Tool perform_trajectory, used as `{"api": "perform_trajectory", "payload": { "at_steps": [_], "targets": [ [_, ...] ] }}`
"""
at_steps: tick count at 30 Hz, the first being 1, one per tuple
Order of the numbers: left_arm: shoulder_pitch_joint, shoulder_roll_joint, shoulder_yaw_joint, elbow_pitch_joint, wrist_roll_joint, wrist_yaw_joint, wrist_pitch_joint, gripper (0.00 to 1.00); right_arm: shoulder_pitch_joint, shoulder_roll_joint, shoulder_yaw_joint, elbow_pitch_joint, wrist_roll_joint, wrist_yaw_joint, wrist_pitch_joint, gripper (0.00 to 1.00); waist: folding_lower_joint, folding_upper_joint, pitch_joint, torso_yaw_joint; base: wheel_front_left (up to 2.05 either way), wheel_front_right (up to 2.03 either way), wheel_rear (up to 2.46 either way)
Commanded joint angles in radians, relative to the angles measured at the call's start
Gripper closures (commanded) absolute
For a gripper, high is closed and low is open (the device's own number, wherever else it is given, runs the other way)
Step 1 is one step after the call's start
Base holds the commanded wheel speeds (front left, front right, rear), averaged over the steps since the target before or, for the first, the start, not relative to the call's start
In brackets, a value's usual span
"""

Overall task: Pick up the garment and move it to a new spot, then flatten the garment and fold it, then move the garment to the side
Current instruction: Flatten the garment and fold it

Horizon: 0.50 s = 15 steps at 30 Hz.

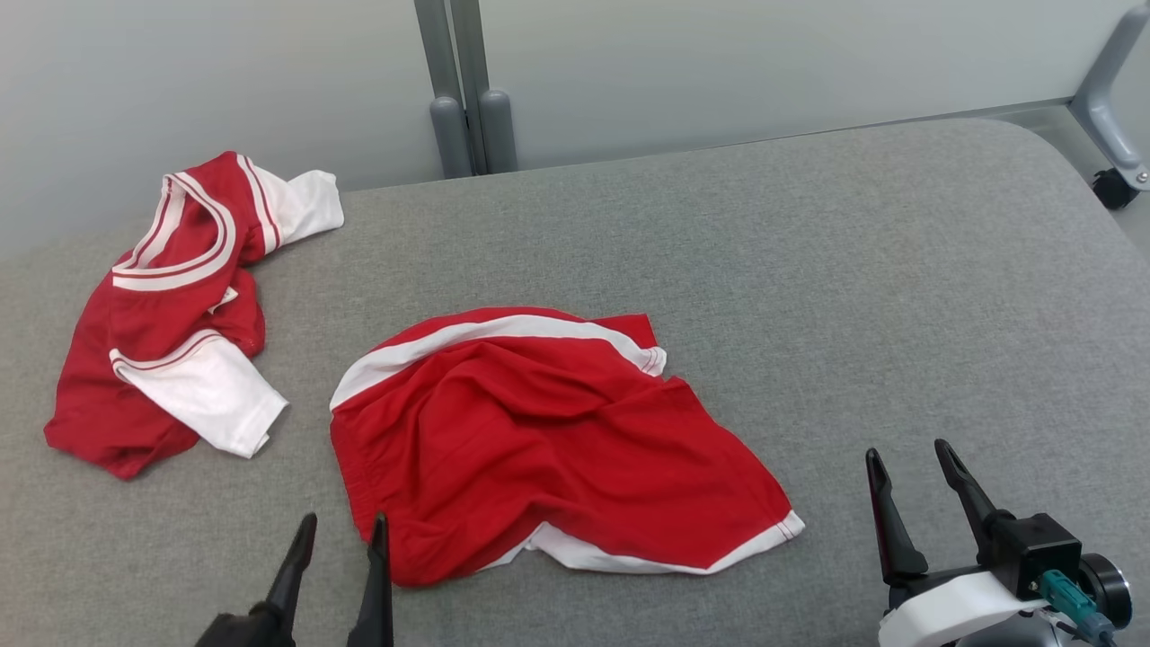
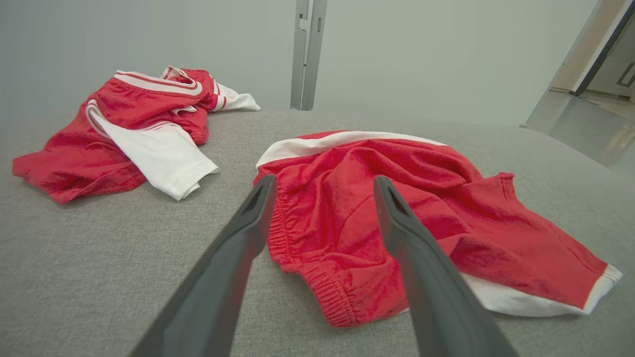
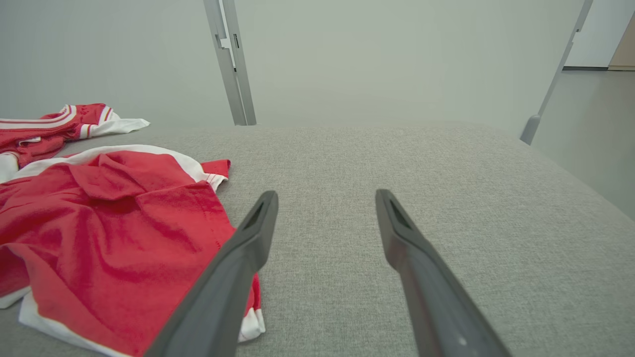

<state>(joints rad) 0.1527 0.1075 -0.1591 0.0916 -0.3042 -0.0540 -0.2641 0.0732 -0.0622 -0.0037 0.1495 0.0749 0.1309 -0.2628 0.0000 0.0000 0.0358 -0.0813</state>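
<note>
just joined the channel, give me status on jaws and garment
Left gripper jaws open, by near edge of red shorts, holding nothing. Right gripper jaws open, off to the side. Shorts crumpled, unfolded. Red-and-white shirt lies apart, far left.

**Red and white on grey**

The shorts [image 1: 539, 449] are bright red with a white band and white hem trim. The shirt [image 1: 162, 314] is red with white sleeves and red-and-white striped edging. The table [image 1: 809, 270] covering is flecked mid-grey. The left gripper [image 1: 346, 519] and right gripper [image 1: 906, 449] have black fingers.
</note>
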Motion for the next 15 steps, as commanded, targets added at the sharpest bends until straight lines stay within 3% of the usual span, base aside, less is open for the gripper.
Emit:
{"api": "perform_trajectory", "payload": {
  "at_steps": [1, 7, 14, 15],
  "targets": [
    [0.02, -0.005, -0.001, 0.007, 0.015, -0.013, 0.0, 0.0, 0.007, -0.004, -0.001, -0.005, 0.005, 0.0, -0.003, 0.0, 0.0, 0.0, -0.001, -0.007, 0.0, 0.0, 0.0],
    [-0.009, 0.0, -0.048, 0.176, 0.001, -0.058, 0.0, 0.0, -0.012, -0.005, 0.004, -0.01, 0.002, 0.0, -0.003, 0.0, 0.0, 0.0, 0.031, -0.012, 0.0, 0.0, 0.0],
    [-0.105, 0.003, -0.08, 0.336, -0.051, -0.071, 0.011, 0.0, -0.023, -0.007, 0.007, -0.009, 0.004, 0.0, -0.003, 0.0, 0.0, 0.0, 0.063, -0.026, 0.0, 0.0, 0.0],
    [-0.115, 0.003, -0.081, 0.348, -0.059, -0.073, 0.01, 0.13, -0.024, -0.006, 0.008, -0.009, 0.004, 0.0, -0.003, 0.0, 0.0, 0.0, 0.067, -0.028, 0.0, 0.0, 0.0]
  ]
}}
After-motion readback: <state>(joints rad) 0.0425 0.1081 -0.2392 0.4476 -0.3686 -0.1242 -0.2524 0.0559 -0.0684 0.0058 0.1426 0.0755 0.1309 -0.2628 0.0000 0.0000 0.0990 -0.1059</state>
